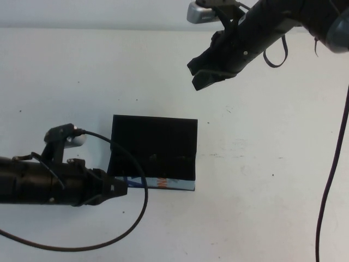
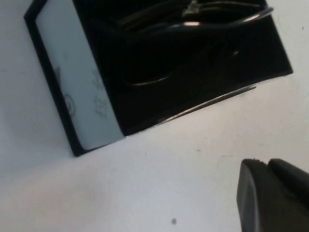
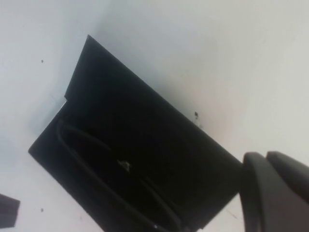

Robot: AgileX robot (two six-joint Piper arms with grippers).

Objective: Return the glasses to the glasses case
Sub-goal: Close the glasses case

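The black glasses case (image 1: 154, 147) lies open at the table's middle, its flap lid laid back and its blue, white and orange front side (image 1: 163, 183) toward me. The dark glasses (image 2: 193, 19) lie inside the case. They also show in the right wrist view (image 3: 120, 183), but I cannot make them out in the high view. My left gripper (image 1: 122, 190) is shut and empty, low at the case's front left corner, apart from it. My right gripper (image 1: 200, 75) is shut and empty, raised behind the case.
The white table (image 1: 262, 180) carries nothing else. The left arm's cable (image 1: 143, 204) loops in front of the case's front left corner. The right arm's cable (image 1: 330, 180) hangs along the right edge.
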